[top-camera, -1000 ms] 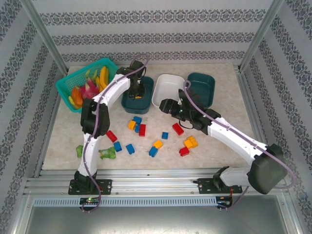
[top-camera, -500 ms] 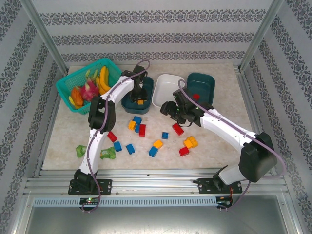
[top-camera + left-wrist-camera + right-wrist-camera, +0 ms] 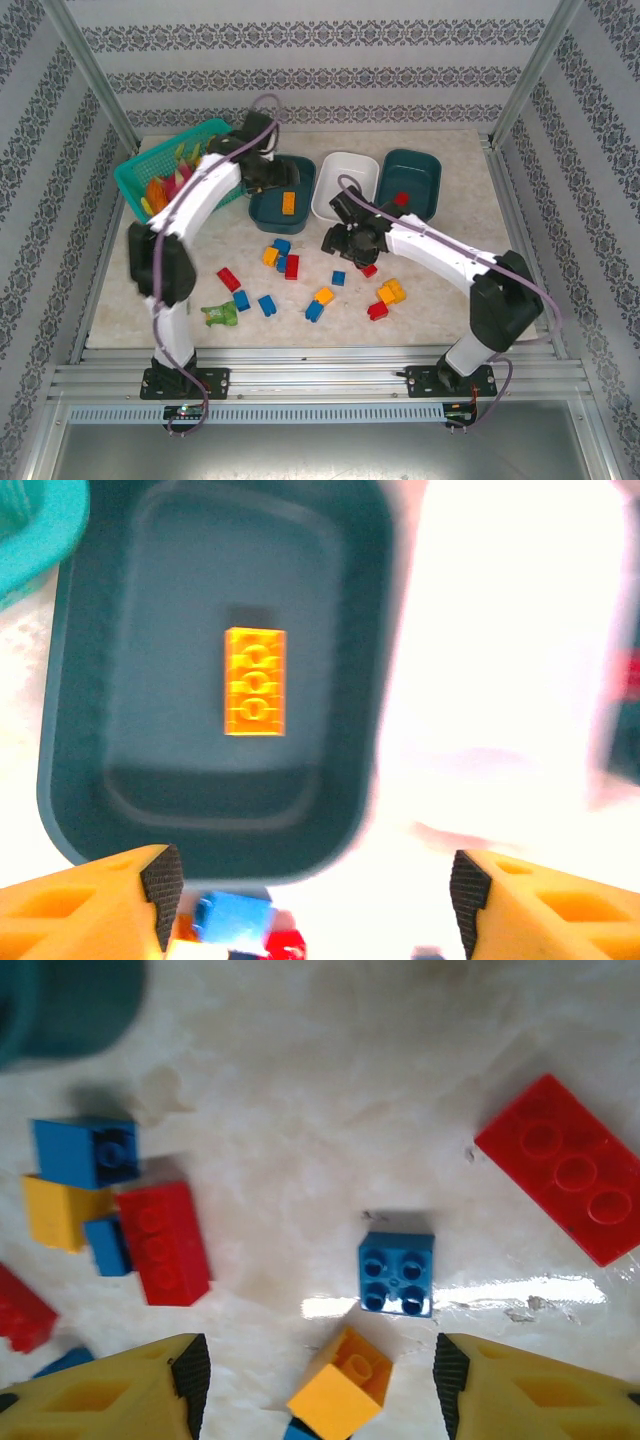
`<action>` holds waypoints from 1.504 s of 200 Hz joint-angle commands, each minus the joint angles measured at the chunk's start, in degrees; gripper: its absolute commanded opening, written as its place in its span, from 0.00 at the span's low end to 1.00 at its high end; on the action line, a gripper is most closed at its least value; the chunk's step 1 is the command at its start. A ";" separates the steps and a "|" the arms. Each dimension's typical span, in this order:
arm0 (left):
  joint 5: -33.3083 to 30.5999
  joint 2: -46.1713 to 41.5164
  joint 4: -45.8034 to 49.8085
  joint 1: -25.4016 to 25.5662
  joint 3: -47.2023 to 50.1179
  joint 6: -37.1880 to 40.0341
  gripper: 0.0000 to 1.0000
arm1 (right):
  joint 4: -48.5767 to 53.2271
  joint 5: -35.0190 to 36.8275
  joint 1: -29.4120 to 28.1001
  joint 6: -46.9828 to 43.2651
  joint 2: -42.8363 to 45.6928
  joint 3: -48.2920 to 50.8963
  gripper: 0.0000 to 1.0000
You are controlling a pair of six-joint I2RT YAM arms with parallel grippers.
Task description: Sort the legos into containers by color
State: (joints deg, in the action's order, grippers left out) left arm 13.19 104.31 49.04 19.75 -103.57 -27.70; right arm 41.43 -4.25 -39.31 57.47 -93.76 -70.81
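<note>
Loose red, blue and yellow legos lie scattered on the table. The right gripper hangs released above them, a small blue brick just ahead of its fingers. Beyond, the left teal tub holds one orange brick, with the left gripper spread empty over its near rim. The white tub stands beside it, and the right teal tub holds a red brick. A mesh fruit basket sits far left
</note>
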 commanded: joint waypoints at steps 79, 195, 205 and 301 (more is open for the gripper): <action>16.61 -49.43 -17.23 1.89 52.87 -12.66 0.82 | 5.30 -0.52 -1.76 -1.51 -13.05 -3.14 0.59; 15.03 -58.41 -15.53 1.94 59.03 -15.55 0.82 | 3.66 -0.03 -1.96 -1.19 -16.92 -2.96 0.32; 14.84 -58.43 -15.72 1.88 59.02 -15.71 0.82 | 4.12 0.56 -2.08 -1.86 -16.20 -3.72 0.27; 10.58 -39.02 -20.59 1.77 40.01 -17.85 0.81 | 11.90 5.91 6.35 -17.17 -20.15 -33.71 0.23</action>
State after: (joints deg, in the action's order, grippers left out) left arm 25.21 59.40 32.49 21.04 -57.93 -45.08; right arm 50.81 1.26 -37.15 45.28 -109.21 -98.17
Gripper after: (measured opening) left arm 0.813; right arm 0.299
